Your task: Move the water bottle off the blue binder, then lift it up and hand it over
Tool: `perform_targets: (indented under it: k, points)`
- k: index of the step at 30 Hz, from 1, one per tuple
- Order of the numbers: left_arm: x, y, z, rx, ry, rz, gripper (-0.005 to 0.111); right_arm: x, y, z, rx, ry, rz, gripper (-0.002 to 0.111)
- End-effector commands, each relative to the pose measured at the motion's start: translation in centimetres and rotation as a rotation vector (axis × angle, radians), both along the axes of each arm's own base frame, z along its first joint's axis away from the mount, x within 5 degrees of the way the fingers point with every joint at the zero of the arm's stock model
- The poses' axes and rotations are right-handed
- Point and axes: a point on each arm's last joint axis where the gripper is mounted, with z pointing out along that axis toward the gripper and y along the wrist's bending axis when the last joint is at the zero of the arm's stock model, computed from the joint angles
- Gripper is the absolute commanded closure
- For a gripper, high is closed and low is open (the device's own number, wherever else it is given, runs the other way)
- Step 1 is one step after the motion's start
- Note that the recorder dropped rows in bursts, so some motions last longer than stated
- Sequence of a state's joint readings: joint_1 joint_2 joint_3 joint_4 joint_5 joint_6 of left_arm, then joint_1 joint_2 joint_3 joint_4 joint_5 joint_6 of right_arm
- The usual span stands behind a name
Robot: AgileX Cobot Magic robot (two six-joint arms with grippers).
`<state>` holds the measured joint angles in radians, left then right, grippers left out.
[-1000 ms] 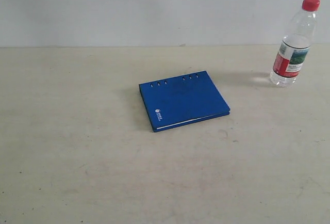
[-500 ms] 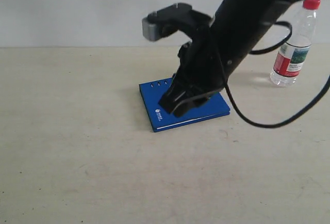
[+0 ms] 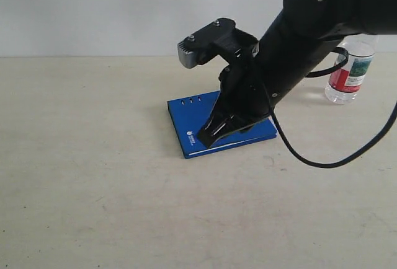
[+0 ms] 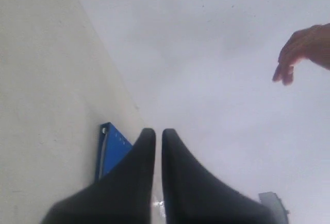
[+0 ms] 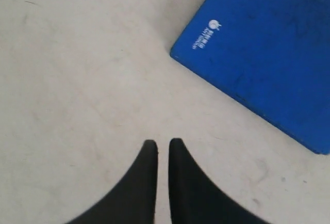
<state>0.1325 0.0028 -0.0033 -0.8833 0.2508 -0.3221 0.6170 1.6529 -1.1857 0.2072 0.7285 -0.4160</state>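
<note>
Lowered slightly since last frame: right tool [image 3: 208, 137], held closed and empty by logo corner of flat deep-blue ring binder [image 3: 186, 120]; left tool [image 4: 158, 132] also closed; clear plastic water bottle [image 3: 348, 74] is stood on worktop [image 3: 93, 188], well right of binder.

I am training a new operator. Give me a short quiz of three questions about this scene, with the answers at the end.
1. True or false: the water bottle stands on the table, apart from the blue binder.
2. Choose one: the right gripper holds A) the bottle, B) the binder, C) nothing.
3. Fill in the word: in the left wrist view, beyond the left gripper, a person's ____ shows against the wall.

Key
1. True.
2. C: its fingers are close together over bare table beside the binder's corner.
3. hand.
</note>
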Motion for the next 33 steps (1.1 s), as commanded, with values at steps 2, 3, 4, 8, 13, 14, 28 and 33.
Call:
perform_targets:
  k: [2, 3, 4, 8, 13, 14, 28, 33]
  points:
    - [0.0, 0.1, 0.1, 0.089, -0.03, 0.002, 0.102, 1.7, -1.4, -1.9, -0.16, -0.034, -0.133, 0.107]
    - [0.0, 0.1, 0.1, 0.138, -0.033, -0.001, 0.102, 2.2, -1.9, -2.8, -0.189, -0.01, -0.206, 0.107]
    - [0.0, 0.1, 0.1, 0.172, -0.034, -0.003, 0.102, 2.5, -2.1, -3.4, -0.201, 0.013, -0.253, 0.107]
    - [0.0, 0.9, 0.6, 0.452, -0.085, 0.082, 0.102, 3.1, -2.3, -7.5, -0.259, 0.16, -0.426, 0.107]
    - [0.0, 1.2, 0.9, 0.471, -0.107, 0.123, 0.102, 3.2, -2.1, -6.0, -0.247, 0.061, -0.265, 0.107]
    - [-0.1, 1.7, 1.4, 0.472, -0.139, 0.183, 0.102, 3.2, -2.3, -4.5, -0.218, 0.006, -0.26, 0.107]
    - [3.1, 0.9, 10.7, 1.141, -0.033, -0.043, 0.102, 0.3, -2.9, 3.3, -0.079, -0.179, -0.01, 0.107]
    - [8.7, 0.5, 8.4, 1.091, 0.169, -0.327, 0.102, -2.2, -1.6, 4.4, 0.088, -0.045, 0.153, 0.107]
